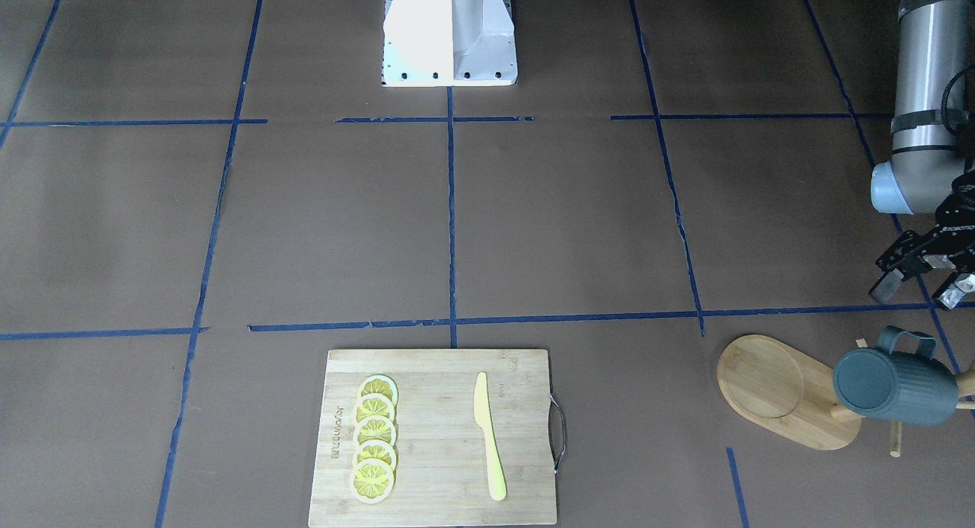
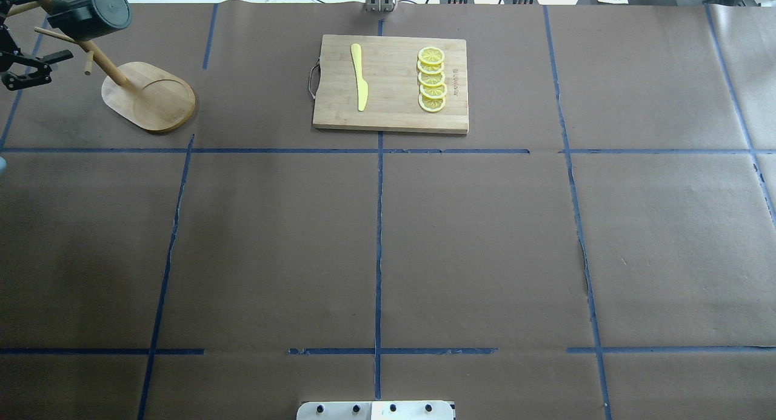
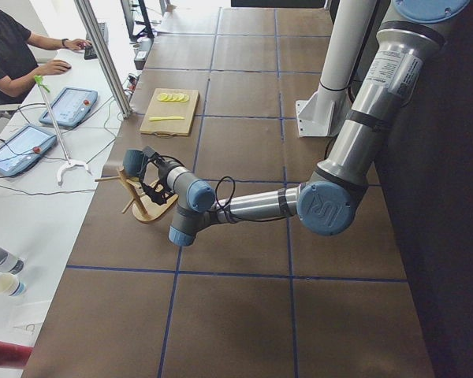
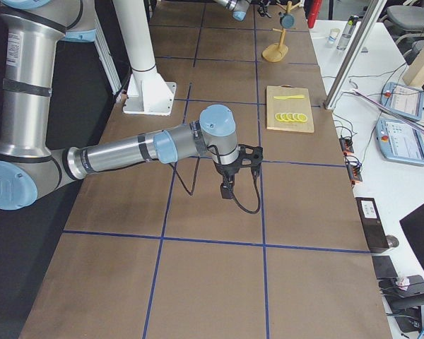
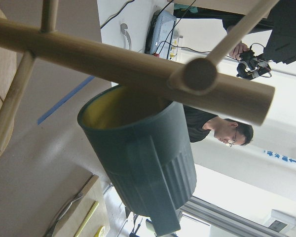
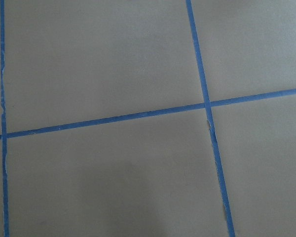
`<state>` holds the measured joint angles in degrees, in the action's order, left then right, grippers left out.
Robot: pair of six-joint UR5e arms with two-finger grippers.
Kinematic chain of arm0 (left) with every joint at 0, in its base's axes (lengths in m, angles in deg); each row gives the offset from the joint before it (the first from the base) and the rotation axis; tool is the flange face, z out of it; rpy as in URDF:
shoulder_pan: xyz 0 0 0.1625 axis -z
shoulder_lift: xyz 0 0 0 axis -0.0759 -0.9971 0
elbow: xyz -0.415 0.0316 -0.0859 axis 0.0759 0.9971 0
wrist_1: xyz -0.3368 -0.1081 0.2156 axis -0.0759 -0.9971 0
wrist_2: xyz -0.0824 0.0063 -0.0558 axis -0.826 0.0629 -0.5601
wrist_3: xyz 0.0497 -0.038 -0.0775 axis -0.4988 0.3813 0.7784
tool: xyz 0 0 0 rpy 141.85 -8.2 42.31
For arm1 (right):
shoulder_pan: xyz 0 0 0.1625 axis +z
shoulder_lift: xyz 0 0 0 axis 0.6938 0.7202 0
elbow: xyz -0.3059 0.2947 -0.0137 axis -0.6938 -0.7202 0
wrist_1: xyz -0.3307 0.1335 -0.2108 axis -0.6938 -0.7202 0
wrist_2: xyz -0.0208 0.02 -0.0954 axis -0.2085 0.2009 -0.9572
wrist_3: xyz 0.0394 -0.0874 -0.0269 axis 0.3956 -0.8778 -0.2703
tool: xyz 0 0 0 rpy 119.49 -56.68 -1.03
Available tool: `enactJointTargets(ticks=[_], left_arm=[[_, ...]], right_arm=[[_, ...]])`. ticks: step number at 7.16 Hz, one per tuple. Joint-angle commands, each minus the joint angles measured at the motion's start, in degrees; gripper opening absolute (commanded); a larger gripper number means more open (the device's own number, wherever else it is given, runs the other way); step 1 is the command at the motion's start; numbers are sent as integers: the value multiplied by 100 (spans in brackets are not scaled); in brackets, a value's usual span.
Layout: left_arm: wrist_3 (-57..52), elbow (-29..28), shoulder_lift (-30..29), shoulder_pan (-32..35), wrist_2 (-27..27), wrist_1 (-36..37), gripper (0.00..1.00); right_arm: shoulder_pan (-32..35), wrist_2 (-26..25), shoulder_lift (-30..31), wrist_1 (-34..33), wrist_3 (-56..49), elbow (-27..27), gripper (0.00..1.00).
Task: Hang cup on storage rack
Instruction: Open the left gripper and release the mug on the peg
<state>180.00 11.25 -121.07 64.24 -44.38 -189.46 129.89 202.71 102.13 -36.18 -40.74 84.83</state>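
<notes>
Cup (image 1: 895, 387) is seen hanging on the storage rack (image 1: 769, 395), off the worktop (image 1: 533, 231), at its far left end. The left pincer (image 1: 918, 290) is positioned near it, not touching, spread wide and empty. The hanging is judged done, and only a retreat that avoids knocking the pegs is called for. The right pincer (image 4: 226, 189) is open and empty, held above the table. One cup, one rack, one cutting board (image 1: 434, 436), one yellow knife (image 1: 487, 436) and five lemon slices (image 1: 375, 436) are counted.

Brown table surface (image 6: 98, 54) with blue tape lines (image 6: 113, 118), one crossing at right.
</notes>
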Motion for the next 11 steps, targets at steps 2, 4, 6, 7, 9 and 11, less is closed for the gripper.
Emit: enactJointTargets(ticks=[2, 4, 6, 7, 9, 11], left_arm=[[-2522, 149, 490, 40, -385, 363, 100], [-4454, 131, 605, 338, -385, 1170, 100], [-7000, 114, 684, 506, -359, 2276, 100], [-8014, 114, 685, 576, -342, 2752, 100], [-9459, 149, 676, 779, -420, 3718, 100], [-10253, 175, 632, 1190, -883, 4860, 100]], right_arm=[[0, -8, 0, 0, 0, -26, 100], [0, -34, -9, 0, -9, -44, 100], [0, -60, -35, -9, -70, -114, 100], [0, -69, -53, -1, -79, -192, 100], [-9, -78, -97, 8, -88, -316, 100], [-9, -60, -158, 8, -436, -596, 100]])
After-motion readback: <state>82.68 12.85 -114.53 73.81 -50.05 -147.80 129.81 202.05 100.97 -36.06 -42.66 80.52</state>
